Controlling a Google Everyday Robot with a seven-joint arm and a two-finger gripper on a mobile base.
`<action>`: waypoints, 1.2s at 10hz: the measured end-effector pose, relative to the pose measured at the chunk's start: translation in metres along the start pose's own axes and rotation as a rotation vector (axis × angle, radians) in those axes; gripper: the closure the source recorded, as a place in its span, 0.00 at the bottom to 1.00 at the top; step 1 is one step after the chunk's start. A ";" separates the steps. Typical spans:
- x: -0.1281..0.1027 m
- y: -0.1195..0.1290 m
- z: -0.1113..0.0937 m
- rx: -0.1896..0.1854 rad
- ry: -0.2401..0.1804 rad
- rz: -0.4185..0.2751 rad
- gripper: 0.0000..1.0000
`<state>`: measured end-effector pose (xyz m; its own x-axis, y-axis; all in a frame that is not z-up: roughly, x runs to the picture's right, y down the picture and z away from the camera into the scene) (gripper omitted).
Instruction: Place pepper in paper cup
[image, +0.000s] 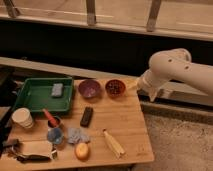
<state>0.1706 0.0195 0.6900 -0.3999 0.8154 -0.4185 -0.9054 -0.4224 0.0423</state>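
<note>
Pepper: slim, red-orange, tilted, lower end at small dark cup, just right of paper cup, not in it. Green tray holds grey block. Gripper beside red bowl, off the table's back-right edge; grip state can't tell.

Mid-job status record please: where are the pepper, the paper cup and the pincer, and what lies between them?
pepper: table's front left, tilted, lower end at the small dark cup; not held
paper cup: upright, left of the pepper, near the table's left edge
pincer: by the table's rear right edge, beside the red-brown bowl, far from the pepper
between: purple bowl, black bar
task state: pepper not yet in the paper cup
</note>
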 end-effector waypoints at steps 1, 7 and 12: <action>0.009 0.020 0.006 0.002 0.004 -0.051 0.26; 0.093 0.173 0.031 -0.074 0.095 -0.379 0.26; 0.134 0.213 0.029 -0.150 0.179 -0.505 0.26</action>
<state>-0.0799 0.0499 0.6696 0.1208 0.8565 -0.5019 -0.9430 -0.0590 -0.3276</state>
